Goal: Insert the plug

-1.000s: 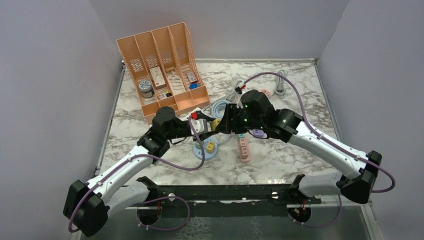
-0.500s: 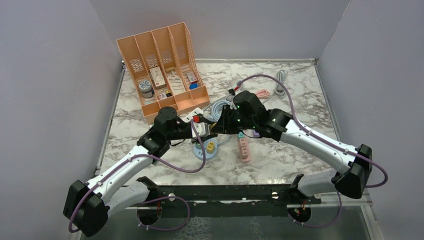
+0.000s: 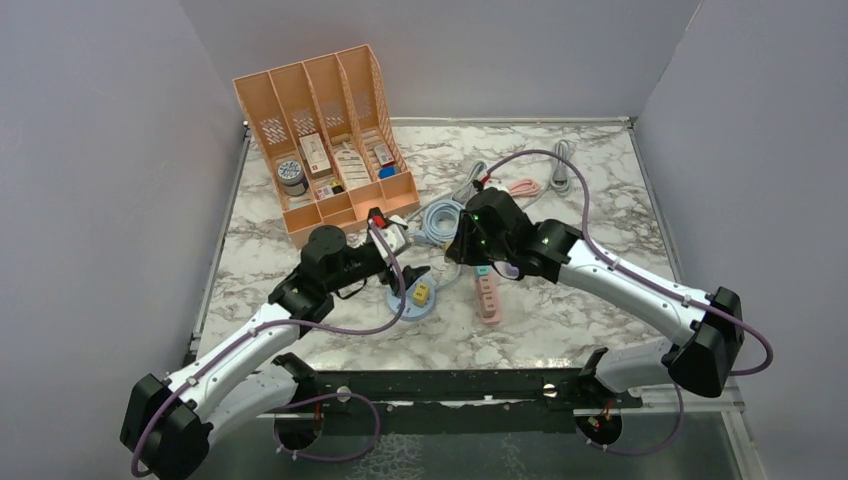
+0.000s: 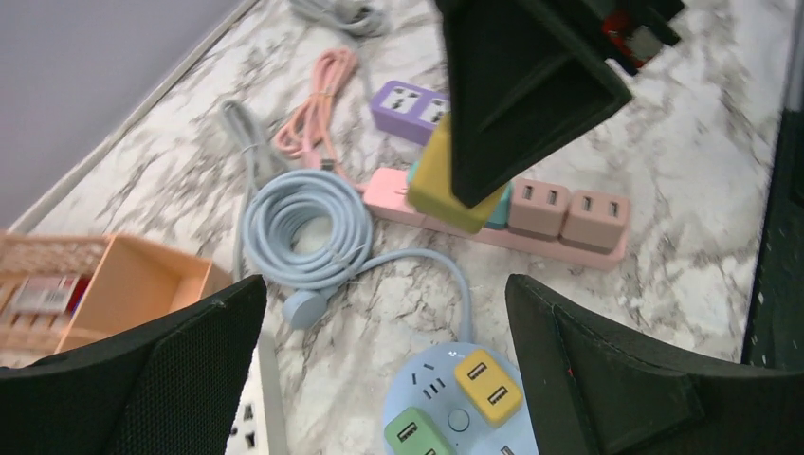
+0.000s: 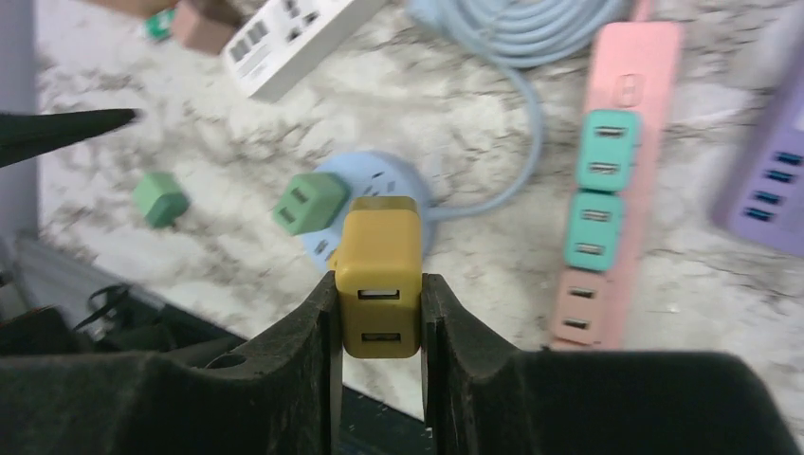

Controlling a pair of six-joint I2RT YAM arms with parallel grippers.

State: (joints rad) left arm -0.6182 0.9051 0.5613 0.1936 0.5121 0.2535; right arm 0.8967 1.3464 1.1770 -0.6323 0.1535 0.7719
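Observation:
My right gripper (image 5: 379, 296) is shut on a yellow plug (image 5: 379, 270), a block with two USB ports facing the camera. It hangs above the round blue power strip (image 5: 412, 180), which carries a green plug (image 5: 308, 202). In the left wrist view the held yellow plug (image 4: 453, 185) pokes out below the right gripper's black fingers (image 4: 521, 104). My left gripper (image 4: 384, 284) stands wide open with nothing between its fingers, high up behind the round strip (image 4: 446, 389), which carries a yellow block (image 4: 486, 384) and a green one. From above, the left gripper (image 3: 408, 272) sits left of the right gripper (image 3: 462, 250).
A pink power strip (image 3: 487, 297) with teal plugs lies right of the round strip. Behind are a purple strip (image 4: 417, 104), a coiled blue cable (image 3: 440, 215), a white strip (image 5: 294, 38), pink and grey cables, and an orange organiser (image 3: 320, 130). A loose green plug (image 5: 159, 197) lies near the front edge.
The left gripper has let go of the yellow plug, opened wide and drawn back to the left. The right gripper has shut on the plug and holds it alone.

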